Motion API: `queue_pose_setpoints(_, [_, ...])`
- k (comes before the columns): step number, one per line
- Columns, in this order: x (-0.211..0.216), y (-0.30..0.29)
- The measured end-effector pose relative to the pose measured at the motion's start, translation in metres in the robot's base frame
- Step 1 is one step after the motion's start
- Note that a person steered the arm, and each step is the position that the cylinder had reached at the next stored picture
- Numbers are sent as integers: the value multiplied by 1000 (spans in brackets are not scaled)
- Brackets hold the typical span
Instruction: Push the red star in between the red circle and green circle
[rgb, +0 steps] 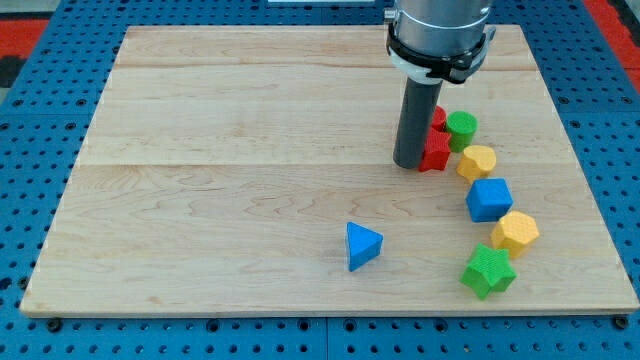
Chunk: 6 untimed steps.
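- Here, a pale wooden surface (250, 150) fills most of the frame, lying on a blue pegboard base (30, 130).
- A thick dark rod hangs down from the upper right of the frame; my tip (409, 163) rests on the wood right of centre. The arm carries no jaws, so there is nothing to be apart or together.
- The red star (436, 152) sits just to the right of my tip, touching it or very nearly so.
- The red circle (438, 117) is directly above the star, mostly hidden behind the rod.
- The green circle (462, 129) is just right of the red circle and up-right of the star, close beside both.
- Below these, a curved line runs toward the lower right: a yellow heart-shaped block (478, 161), then a blue cube (489, 199), another yellow block (515, 232), and a green star (488, 271).
- A blue triangle (362, 245) sits alone in the lower middle, well apart from the others.
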<state>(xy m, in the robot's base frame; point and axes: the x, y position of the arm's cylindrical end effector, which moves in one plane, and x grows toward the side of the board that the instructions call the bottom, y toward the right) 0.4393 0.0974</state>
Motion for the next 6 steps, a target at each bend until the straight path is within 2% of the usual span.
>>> queue_pose_setpoints(2, [-13, 0])
queue_pose_setpoints(4, [15, -20])
queue_pose_setpoints(5, [16, 6])
queue_pose_setpoints(6, [-3, 17])
